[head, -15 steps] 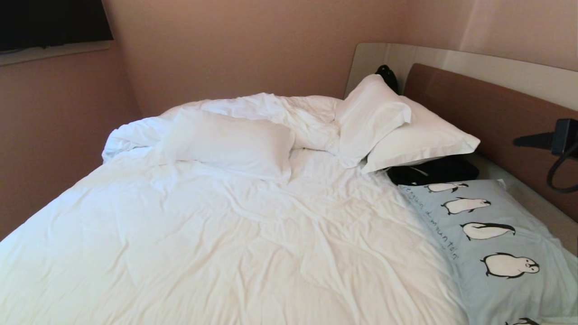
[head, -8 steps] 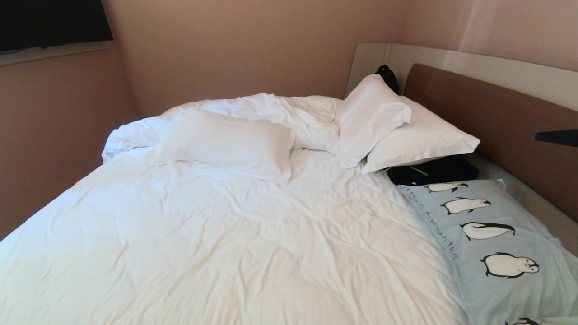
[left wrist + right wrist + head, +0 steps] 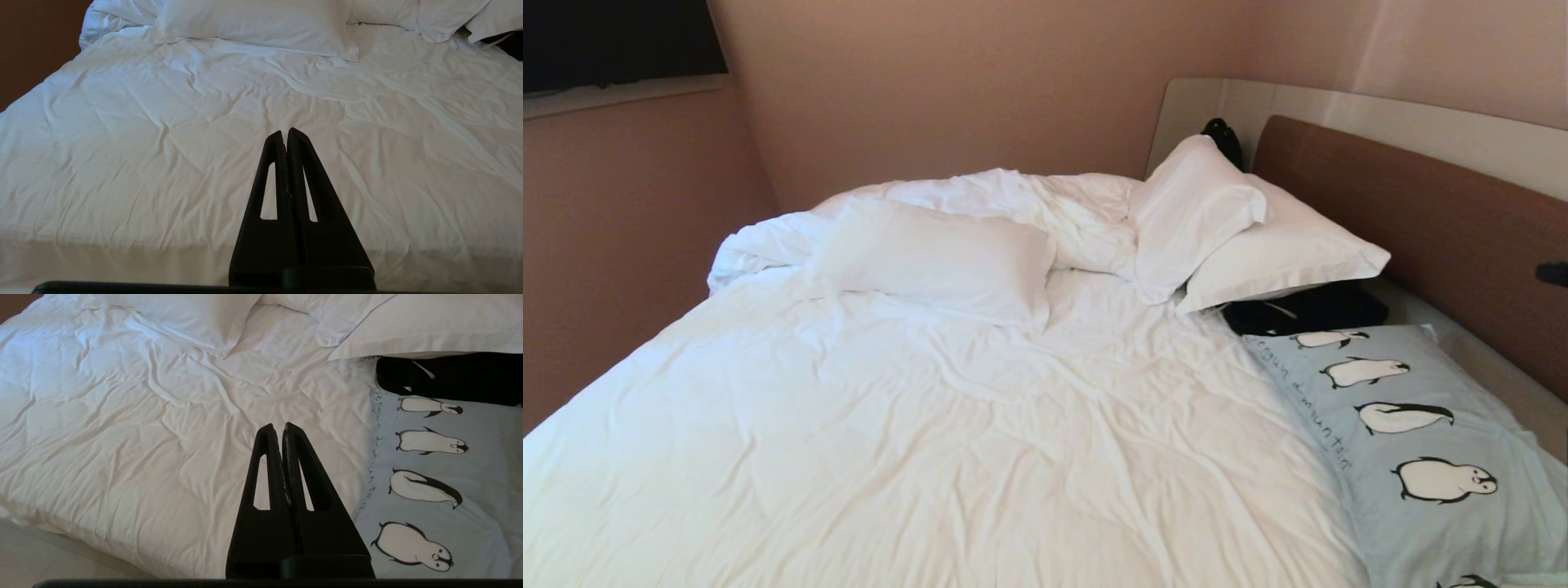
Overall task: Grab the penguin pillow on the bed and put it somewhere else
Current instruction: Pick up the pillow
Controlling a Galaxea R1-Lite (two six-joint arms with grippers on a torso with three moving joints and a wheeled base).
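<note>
The right gripper (image 3: 282, 426) is slipping out of the head view at 3 o'clock, clenched empty over the rumpled white bed (image 3: 931, 425); the pale blue rectangular penguin pillow (image 3: 1413, 441) is lying at 4 o'clock. Only the left wrist view is showing the left gripper (image 3: 286, 131), clenched.

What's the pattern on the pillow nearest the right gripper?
Pale blue with a row of black-and-white penguins and dark handwritten text: the penguin pillow. Clearest in the right wrist view.

Matt black plastic right claw (image 3: 282, 426); beside it, soft printed cloth of the penguin pillow (image 3: 482, 465); beneath it, creased white cloth on the bed (image 3: 122, 437).
</note>
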